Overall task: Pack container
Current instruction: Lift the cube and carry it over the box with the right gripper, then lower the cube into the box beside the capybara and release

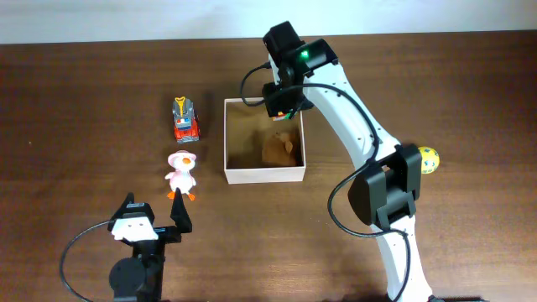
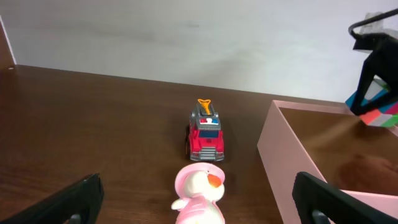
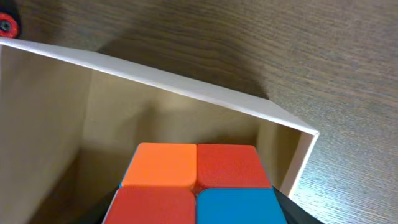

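One square cream-walled container (image 1: 264,175), tan inside, right claw (image 1: 283,115) grasping colourful cube (image 3: 196,186), left claw (image 1: 155,211) released

I count one container (image 1: 264,174), and everything else is placed from it. Inside it lies one brown soft lump (image 1: 280,148). Above its far wall is one colour cube (image 3: 196,186). Left of the container stand two toys: one red fire truck (image 1: 186,119) and one white duck in pink (image 1: 181,174). Well off to the container's right sits one yellow spotted ball (image 1: 429,158). That makes five small things. There are two grippers: the right gripper (image 1: 281,113) over the container's far wall, the left gripper (image 1: 154,211) left of its near corner.
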`<move>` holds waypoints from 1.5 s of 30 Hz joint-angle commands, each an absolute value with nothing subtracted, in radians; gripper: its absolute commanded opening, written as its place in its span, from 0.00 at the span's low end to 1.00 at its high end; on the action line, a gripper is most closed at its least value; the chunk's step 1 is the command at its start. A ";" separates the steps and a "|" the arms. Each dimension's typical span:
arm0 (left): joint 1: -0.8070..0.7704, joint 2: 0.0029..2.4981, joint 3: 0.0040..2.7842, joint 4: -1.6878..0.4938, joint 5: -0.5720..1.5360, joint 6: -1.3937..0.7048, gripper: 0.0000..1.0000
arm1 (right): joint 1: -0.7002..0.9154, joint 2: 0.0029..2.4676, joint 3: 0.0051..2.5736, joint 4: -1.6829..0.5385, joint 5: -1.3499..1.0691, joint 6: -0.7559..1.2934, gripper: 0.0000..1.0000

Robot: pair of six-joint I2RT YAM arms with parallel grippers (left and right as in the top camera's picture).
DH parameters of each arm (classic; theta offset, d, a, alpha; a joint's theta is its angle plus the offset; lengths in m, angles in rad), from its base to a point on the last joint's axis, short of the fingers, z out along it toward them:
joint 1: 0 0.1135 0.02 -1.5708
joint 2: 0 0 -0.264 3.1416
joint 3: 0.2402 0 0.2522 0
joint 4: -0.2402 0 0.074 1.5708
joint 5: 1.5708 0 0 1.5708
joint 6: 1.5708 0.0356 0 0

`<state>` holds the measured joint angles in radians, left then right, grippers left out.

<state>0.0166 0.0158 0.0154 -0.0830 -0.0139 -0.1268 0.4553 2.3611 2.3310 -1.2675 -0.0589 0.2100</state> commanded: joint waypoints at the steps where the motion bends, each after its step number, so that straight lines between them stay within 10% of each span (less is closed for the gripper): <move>1: 0.022 0.012 0.009 -0.083 -0.003 -0.111 0.99 | 0.466 2.365 2.304 -1.253 -0.075 0.220 0.57; 45: 0.023 0.012 0.009 -0.083 -0.003 -0.111 0.99 | 0.464 2.365 2.272 -1.264 -0.037 0.219 0.66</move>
